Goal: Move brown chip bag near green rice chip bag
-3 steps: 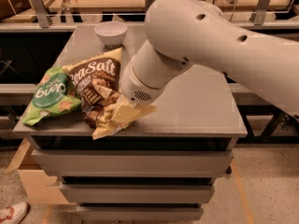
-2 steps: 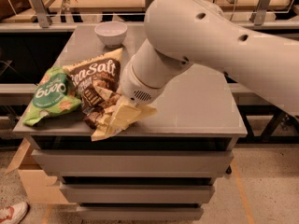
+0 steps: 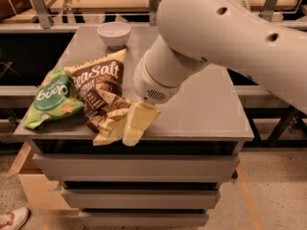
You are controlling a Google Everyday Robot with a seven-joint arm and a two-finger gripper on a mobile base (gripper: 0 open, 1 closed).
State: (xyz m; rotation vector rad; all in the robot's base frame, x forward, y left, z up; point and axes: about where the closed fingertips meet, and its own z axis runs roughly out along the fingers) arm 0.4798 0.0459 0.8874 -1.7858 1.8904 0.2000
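Observation:
The brown chip bag (image 3: 98, 83) lies flat on the grey table (image 3: 201, 104), left of the middle, with "Sea Salt" in white script. The green rice chip bag (image 3: 52, 98) lies right beside it on the left, and their edges touch. My gripper (image 3: 123, 131), pale yellow, is at the brown bag's lower end by the table's front edge and hovers open above the table. My thick white arm (image 3: 230, 37) comes in from the upper right and hides the gripper's base.
A white bowl (image 3: 114, 34) stands at the table's back, behind the brown bag. The table has drawers below its front edge. A cardboard box (image 3: 29, 176) and a shoe (image 3: 12, 218) are on the floor at the lower left.
The gripper has shifted slightly up and to the right. Both bags lie where they were.

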